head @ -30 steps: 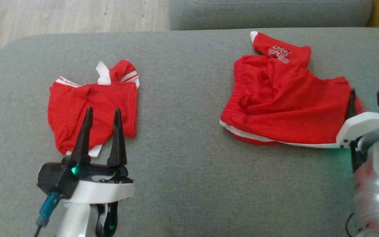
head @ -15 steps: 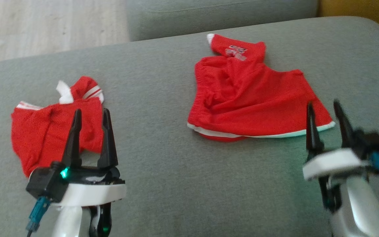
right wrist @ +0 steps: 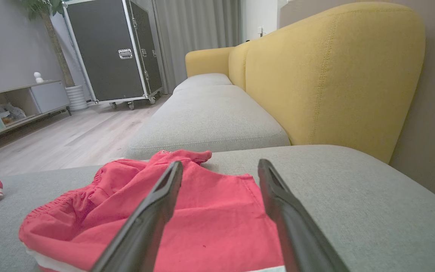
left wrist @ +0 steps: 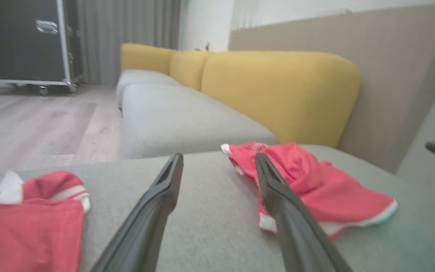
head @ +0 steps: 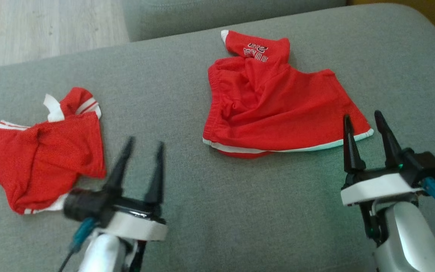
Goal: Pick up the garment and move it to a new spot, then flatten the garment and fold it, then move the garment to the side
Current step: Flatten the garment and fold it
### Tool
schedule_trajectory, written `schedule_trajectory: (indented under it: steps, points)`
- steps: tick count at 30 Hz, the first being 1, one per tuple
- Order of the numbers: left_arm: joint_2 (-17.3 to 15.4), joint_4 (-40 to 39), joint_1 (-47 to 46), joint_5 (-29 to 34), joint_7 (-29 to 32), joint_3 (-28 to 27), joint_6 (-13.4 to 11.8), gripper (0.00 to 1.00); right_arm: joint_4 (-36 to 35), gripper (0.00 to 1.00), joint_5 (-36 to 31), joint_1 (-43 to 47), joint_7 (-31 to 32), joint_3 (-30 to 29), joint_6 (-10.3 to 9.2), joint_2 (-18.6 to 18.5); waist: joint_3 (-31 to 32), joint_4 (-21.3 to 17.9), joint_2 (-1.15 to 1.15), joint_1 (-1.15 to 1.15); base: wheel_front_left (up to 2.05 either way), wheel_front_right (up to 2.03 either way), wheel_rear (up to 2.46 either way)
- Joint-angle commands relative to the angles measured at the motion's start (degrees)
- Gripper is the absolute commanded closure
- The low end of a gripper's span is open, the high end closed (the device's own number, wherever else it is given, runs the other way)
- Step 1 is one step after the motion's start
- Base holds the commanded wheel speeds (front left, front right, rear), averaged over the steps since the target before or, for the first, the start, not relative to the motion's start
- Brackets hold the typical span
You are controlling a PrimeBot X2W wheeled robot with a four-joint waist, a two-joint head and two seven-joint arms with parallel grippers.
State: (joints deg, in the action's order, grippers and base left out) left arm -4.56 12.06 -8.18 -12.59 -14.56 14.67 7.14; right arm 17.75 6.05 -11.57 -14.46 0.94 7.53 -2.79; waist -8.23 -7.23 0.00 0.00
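Observation:
Red shorts (head: 278,109) with a white hem and white lettering lie rumpled on the grey sofa cushion (head: 210,211), right of centre. A smaller crumpled red garment (head: 47,151) with white stripes lies at the left. My right gripper (head: 362,115) is open, its fingertips just beyond the lower right corner of the shorts, nothing between them. My left gripper (head: 144,142) is open and empty over bare cushion, just right of the small garment. The left wrist view has the open left gripper (left wrist: 219,156) between the small garment (left wrist: 28,223) and the shorts (left wrist: 308,185). The right wrist view has the open right gripper (right wrist: 220,163) over the shorts (right wrist: 202,211).
A second grey cushion (right wrist: 206,121) lies beyond this one, with a yellow backrest (right wrist: 334,75) along the right side. Wooden floor (head: 32,30) begins past the cushion's far left edge. A black wheeled case (right wrist: 115,53) stands across the room.
The head camera has swung right. My right gripper has come off the shorts' right edge and back toward me, opening wider. My left gripper has moved right, off the small garment.

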Motion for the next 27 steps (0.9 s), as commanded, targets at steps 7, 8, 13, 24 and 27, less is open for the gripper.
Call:
schedule_trajectory:
  steps: [7,8,13,24,27]
  points:
    - [-4.98,5.70,-11.21,-1.61,3.35,9.04,0.33,0.00,-2.36,0.00,0.52,-2.83,-0.53,0.92,-0.04,-0.09,-4.20,-0.85,0.00,0.00,0.00,0.00,0.00]
    - [-5.77,6.51,-12.48,-2.26,4.22,11.02,0.33,0.00,-2.41,0.00,0.72,-2.97,-0.53,0.83,-0.04,-0.09,-4.77,-1.05,0.00,0.00,0.00,0.00,0.00]
    - [-9.26,9.41,-18.26,-5.91,6.52,20.01,0.34,0.00,-2.58,0.00,1.31,-3.90,-0.53,0.32,-0.04,-0.09,-7.05,-2.13,0.00,0.00,0.00,0.00,0.00]
    - [-11.86,15.82,-26.11,-10.06,6.83,27.33,0.35,0.00,-3.12,0.00,2.00,-5.37,-0.53,-0.24,-0.04,-0.09,-9.89,-4.24,0.00,0.00,0.00,0.00,0.00]
    - [-12.35,16.47,-27.61,-11.56,6.15,29.56,0.35,0.00,-3.01,0.00,2.09,-5.50,-0.53,-0.38,-0.04,-0.09,-10.35,-4.63,0.00,0.00,0.00,0.00,0.00]
